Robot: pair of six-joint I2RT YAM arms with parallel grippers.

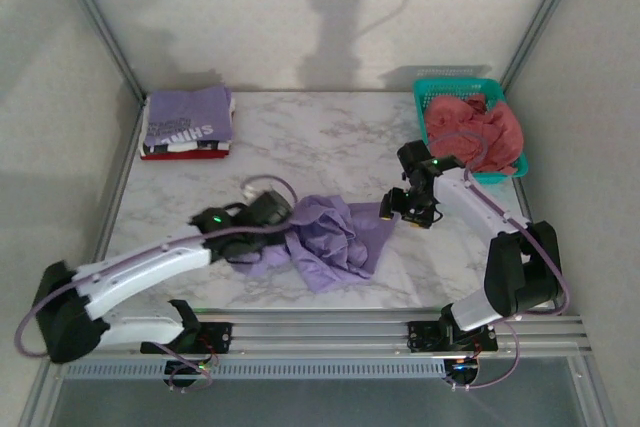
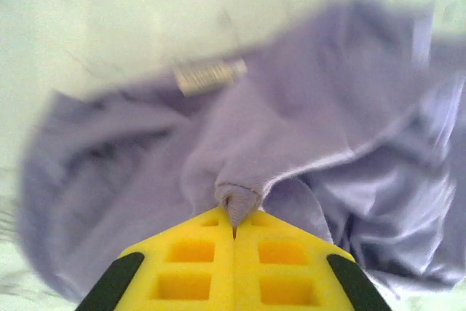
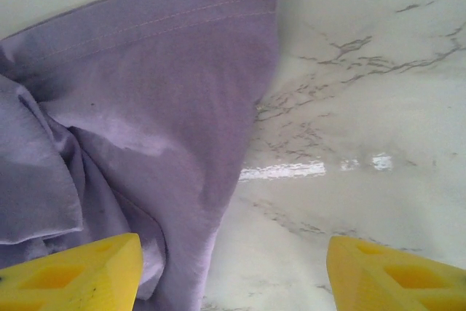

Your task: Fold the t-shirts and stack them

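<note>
The soft, plain lavender-purple t-shirt (image 1: pixel 335 237) is lying crumpled on the white marble-patterned table (image 1: pixel 300 137), between the two hands. It is looking light and limp. It should be drooping and bunching wherever it is lifted, and a single pinch will likely be dragging only one layer. The firmer places to take hold are probably the stitched edges and corners.

The left gripper (image 2: pixel 234 216) is clamping fully shut on a small raised fold of the cloth, which is poking out right at its fingertips. The rest of the shirt is spreading ahead of it and to both sides, with a small white neck label (image 2: pixel 210 74) lying further ahead.

The right gripper (image 3: pixel 233 245) is standing wide apart and holding nothing. One finger is hanging over the fabric and the other over bare table. The shirt's double-stitched hem (image 3: pixel 167 23) and its corner are lying just ahead of the jaws, so that corner seems the natural place to grasp.
</note>
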